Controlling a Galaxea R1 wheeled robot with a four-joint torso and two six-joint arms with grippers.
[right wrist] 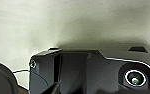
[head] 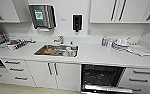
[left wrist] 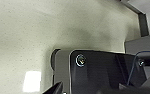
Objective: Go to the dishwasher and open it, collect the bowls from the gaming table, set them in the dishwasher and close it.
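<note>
Both arms hang low, wrists turned toward the pale speckled floor. At the left wrist (left wrist: 103, 72) the dark plate with its round fitting sits over the floor, a thin blue cable looping beside it. At the right wrist (right wrist: 91, 72) the dark housing does likewise. Fingers cannot be made out on either.

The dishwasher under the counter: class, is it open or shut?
Open. The dishwasher shows its dark interior below the countertop, and its door hangs lowered at the bottom.
</note>
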